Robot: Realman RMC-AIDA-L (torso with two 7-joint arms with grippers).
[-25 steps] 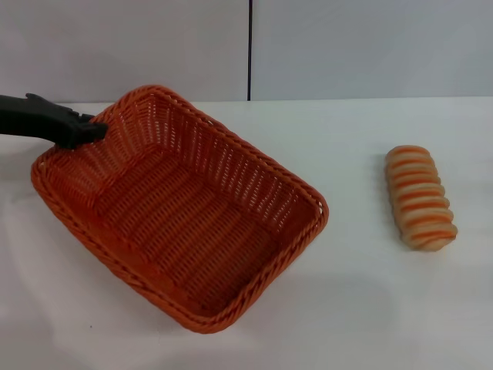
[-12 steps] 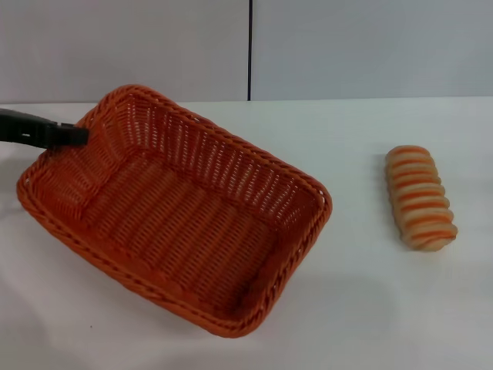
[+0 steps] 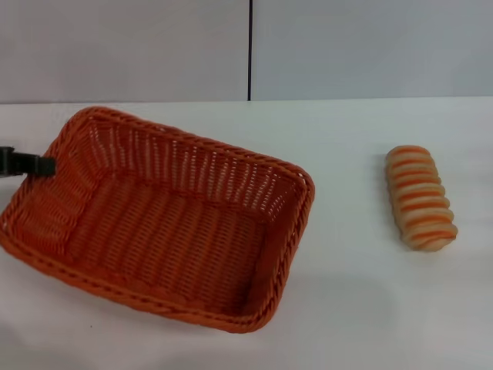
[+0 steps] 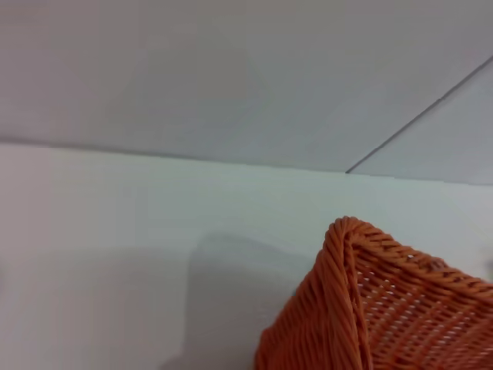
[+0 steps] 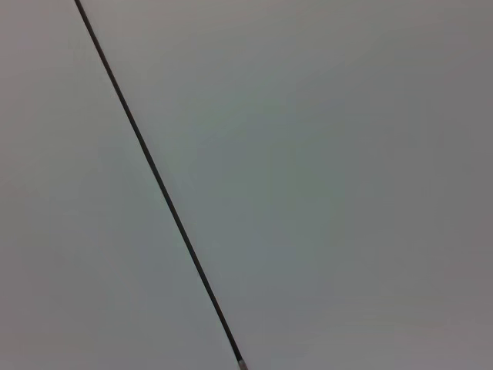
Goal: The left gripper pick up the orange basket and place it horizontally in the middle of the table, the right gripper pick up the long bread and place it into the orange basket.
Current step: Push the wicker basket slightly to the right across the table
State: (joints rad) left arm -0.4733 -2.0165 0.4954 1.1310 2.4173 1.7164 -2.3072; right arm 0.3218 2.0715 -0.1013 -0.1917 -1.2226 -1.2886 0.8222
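Note:
The orange basket lies empty on the left half of the white table, its long side turned slightly off horizontal. My left gripper reaches in from the left edge of the head view, and its black tip sits shut on the basket's left rim. One corner of the basket fills the lower part of the left wrist view. The long bread, striped cream and orange, rests on the table well to the right of the basket, touching nothing. My right gripper is out of view.
A grey wall with a dark vertical seam stands behind the table. The right wrist view holds only that wall and seam. Bare tabletop lies between basket and bread.
The left gripper has drawn back to the left and lower, taking the rim with it. The basket has swung round towards horizontal and slid left. The bread has not moved.

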